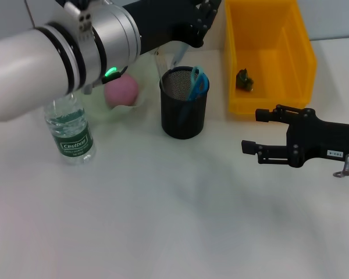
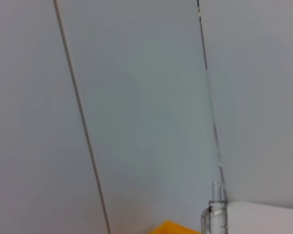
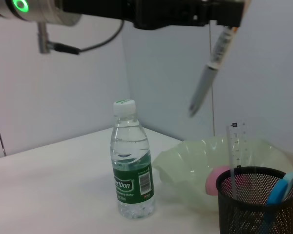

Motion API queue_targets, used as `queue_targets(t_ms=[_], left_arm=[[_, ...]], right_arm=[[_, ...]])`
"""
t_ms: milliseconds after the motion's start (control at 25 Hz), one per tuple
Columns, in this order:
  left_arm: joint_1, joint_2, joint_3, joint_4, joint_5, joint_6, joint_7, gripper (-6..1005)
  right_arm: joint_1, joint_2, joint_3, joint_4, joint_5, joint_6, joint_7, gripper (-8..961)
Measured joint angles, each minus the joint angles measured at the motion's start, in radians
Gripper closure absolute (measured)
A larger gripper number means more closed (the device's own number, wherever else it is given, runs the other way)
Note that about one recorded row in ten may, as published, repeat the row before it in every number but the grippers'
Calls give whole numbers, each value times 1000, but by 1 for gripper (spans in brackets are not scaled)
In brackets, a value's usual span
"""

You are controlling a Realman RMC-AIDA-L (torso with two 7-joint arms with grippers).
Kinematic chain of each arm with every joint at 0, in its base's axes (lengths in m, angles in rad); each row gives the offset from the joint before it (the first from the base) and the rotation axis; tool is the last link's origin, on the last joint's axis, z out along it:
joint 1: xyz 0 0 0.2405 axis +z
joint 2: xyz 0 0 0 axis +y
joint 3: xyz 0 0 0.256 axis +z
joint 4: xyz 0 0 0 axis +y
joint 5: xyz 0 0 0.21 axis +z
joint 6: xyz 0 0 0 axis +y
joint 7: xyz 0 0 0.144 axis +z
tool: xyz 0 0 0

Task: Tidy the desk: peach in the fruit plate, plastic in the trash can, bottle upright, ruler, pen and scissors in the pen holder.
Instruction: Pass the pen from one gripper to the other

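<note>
My left gripper point(image 1: 191, 38) hangs over the black mesh pen holder point(image 1: 184, 110), shut on a grey pen point(image 1: 178, 58) that slants down toward the holder's mouth. The right wrist view shows the pen point(image 3: 206, 78) dangling from that gripper point(image 3: 225, 17), still above the holder point(image 3: 259, 204). Blue scissors point(image 1: 197, 83) and a clear ruler point(image 1: 160, 63) stand inside the holder. A pink peach point(image 1: 122, 90) lies in the pale green fruit plate point(image 1: 99, 107). The water bottle point(image 1: 70, 131) stands upright. Green plastic point(image 1: 244, 80) lies in the yellow bin point(image 1: 267, 99). My right gripper point(image 1: 253, 131) rests open at the right, holding nothing.
The yellow bin stands just behind and to the right of the pen holder, close to my right gripper. The fruit plate point(image 3: 195, 165) sits close to the left of the holder, with the bottle point(image 3: 132, 170) to its left. A white wall point(image 2: 136, 97) rises behind the desk.
</note>
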Motion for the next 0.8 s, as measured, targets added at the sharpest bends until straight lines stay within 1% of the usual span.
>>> queue_targets(t_ms=[120,160,240,400,440,480,600,680,800], left_arm=[[-6,-1,42,-66,-106,107,130,799],[-19,-2,61,-99,-149,162,177,798],[-25,-2,67,-110,-158,184,188,798],[-46,-2,130,-160,-159,316,198,797],[-46,-2,130,-160,-159,316,198,797],[-67,-3,169,-201,-157,390,196,797],[-78,-4,174,-219,-160,410,187,796],[-98,-5,171,-246,-164,423,150,796],[-101,-5,171,-254,-165,432,143,795]], right_arm=[[0,0,0,0,0,0,5,121],[0,0,0,0,0,0,8,121],[-1,0,0,0,-1,0,8,122],[-2,0,0,0,-1,0,9,122],[-2,0,0,0,-1,0,9,122],[-2,0,0,0,-1,0,9,122],[0,0,0,0,-5,1,11,122],[1,0,0,0,-11,1,16,122],[2,0,0,0,-13,2,22,122]])
